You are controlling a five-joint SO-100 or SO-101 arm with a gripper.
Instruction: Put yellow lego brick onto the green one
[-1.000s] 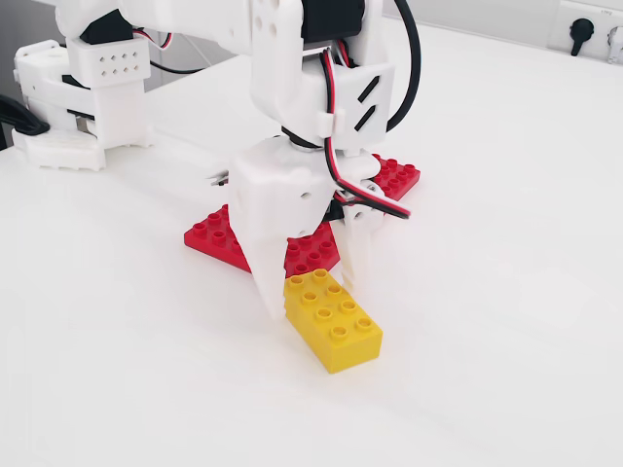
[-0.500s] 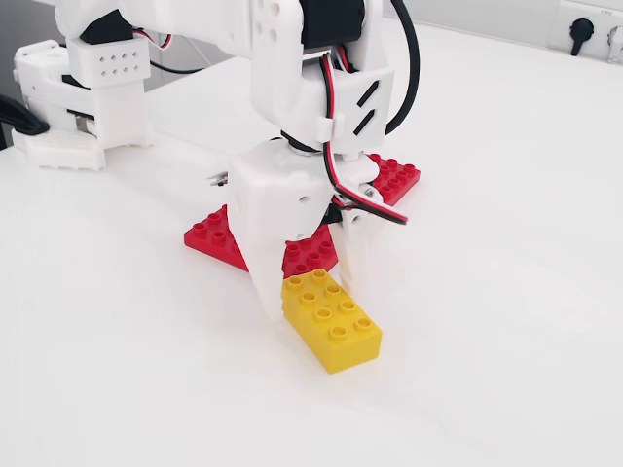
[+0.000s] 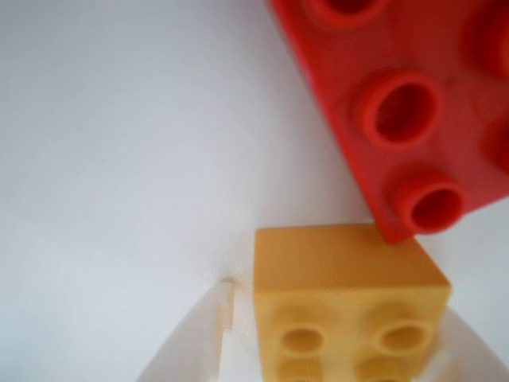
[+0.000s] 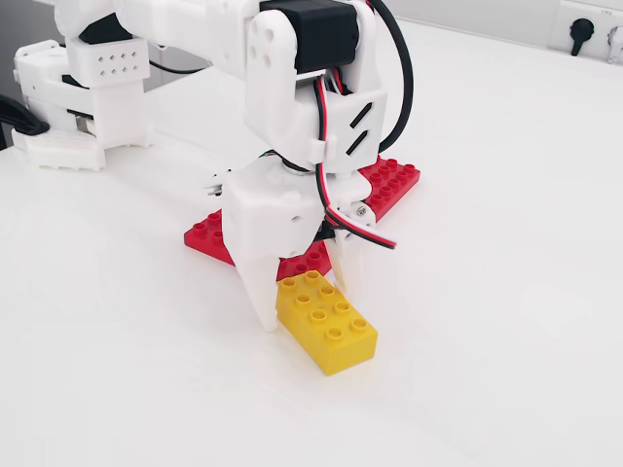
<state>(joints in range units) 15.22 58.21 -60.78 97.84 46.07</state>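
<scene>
The yellow lego brick (image 4: 326, 326) lies flat on the white table, studs up, in front of the red baseplate (image 4: 391, 183). My gripper (image 4: 304, 306) reaches down over the brick's far end with one white finger at each long side. In the wrist view the yellow brick (image 3: 342, 278) is between the two fingers of the gripper (image 3: 338, 318), and its far end touches a corner of the red baseplate (image 3: 413, 103). The green one is not seen in either view.
The arm's white base (image 4: 78, 97) stands at the back left of the table. A wall socket (image 4: 584, 29) sits at the far right edge. Bare white table lies to the right and in front of the brick.
The gripper has come lower and a little to the left, and the yellow brick has slid slightly left with it. The fingers now sit closer to the brick's sides.
</scene>
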